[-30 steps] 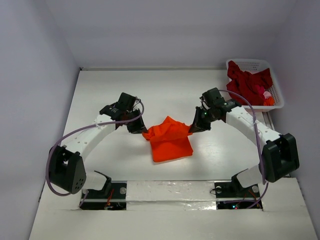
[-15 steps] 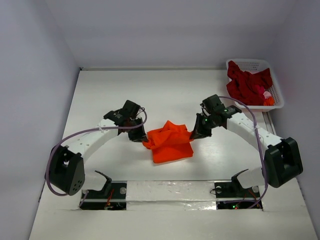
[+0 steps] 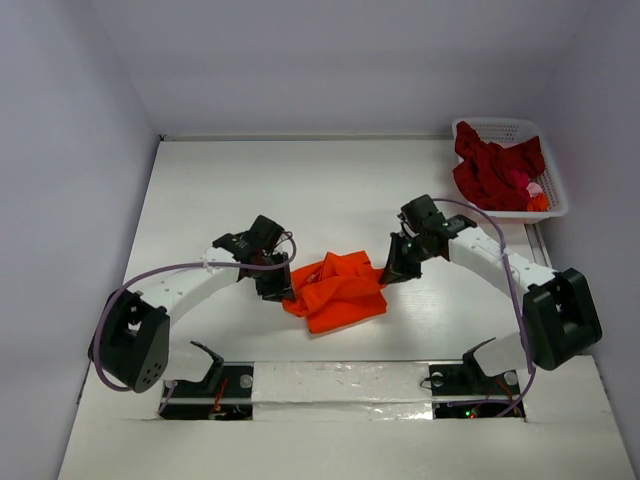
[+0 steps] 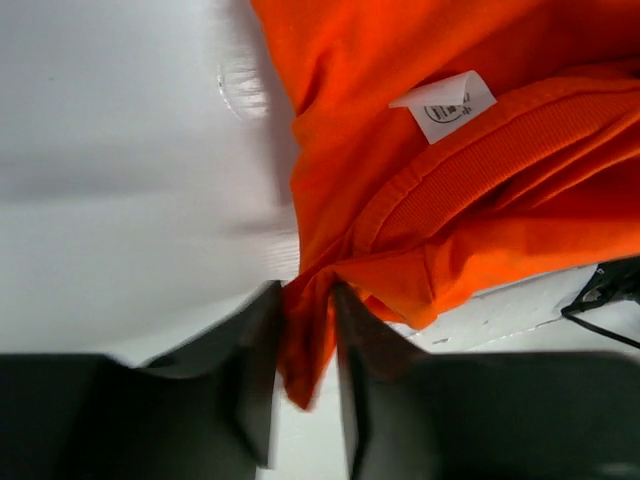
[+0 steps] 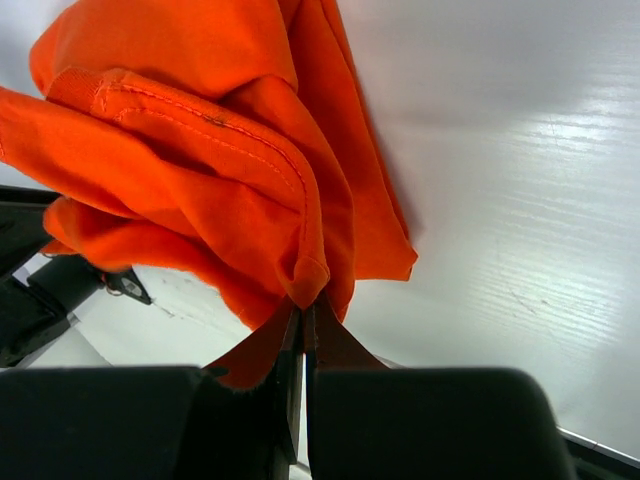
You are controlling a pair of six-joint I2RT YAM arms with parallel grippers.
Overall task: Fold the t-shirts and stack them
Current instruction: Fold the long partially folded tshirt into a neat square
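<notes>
From above, the left gripper (image 3: 283, 291) merges with its dark wrist and the edge of the cloth, so its jaws cannot be read there. In the left wrist view they stand narrowly apart with a fold of orange fabric filling the gap. The finger edges are blurred, and I cannot tell whether they pinch it. The dark red t-shirts (image 3: 490, 170) are heaped in the white lattice basket (image 3: 490, 126) at the table's (image 3: 330, 180) 1 o'clock corner, too tangled to count. Pinkish and orange scraps at the heap's 4 o'clock edge are too small to identify.

The orange t-shirt (image 3: 337, 293) lies crumpled near the table's middle, a little towards 6 o'clock, ridged with loose folds. Its ribbed collar and small white neck label (image 4: 445, 103), its print unreadable, show close to the left gripper at the shirt's 9 o'clock edge. The right gripper (image 3: 392, 272), at the shirt's 2 o'clock, is clamped tight on a hemmed fold
</notes>
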